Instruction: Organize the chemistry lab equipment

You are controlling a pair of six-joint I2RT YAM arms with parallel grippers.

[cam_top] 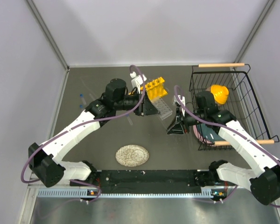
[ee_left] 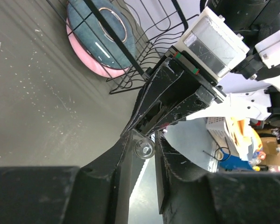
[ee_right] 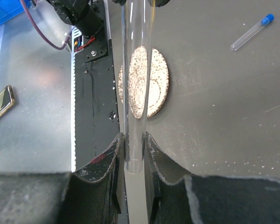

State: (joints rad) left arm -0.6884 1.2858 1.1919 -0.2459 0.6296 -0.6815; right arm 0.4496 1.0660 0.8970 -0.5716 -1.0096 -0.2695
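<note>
Glass tube (ee_right: 135, 93) is clamped at its lower end by the right gripper (ee_right: 134, 140), whose jaws are pressed against both sides of it; the tube is held in the air above the dark table (cam_top: 177, 154), near its centre. The tube's open round end is seen between the fingers of the left gripper (ee_left: 143, 137); whether those fingers are closed on it cannot be told.

In the overhead view a yellow rack (cam_top: 156, 87) is set at twelve o'clock from the table's centre; a small clear gridded rack (cam_top: 164, 108) is placed just beside it at its five o'clock. Two blue-capped vials (cam_top: 80, 95) are laid at nine o'clock, well apart from the racks. A speckled plate (cam_top: 132, 155) is found at six o'clock; a black wire basket (cam_top: 194, 86) with bowls (ee_left: 102, 37) in it is stood at three o'clock.
</note>
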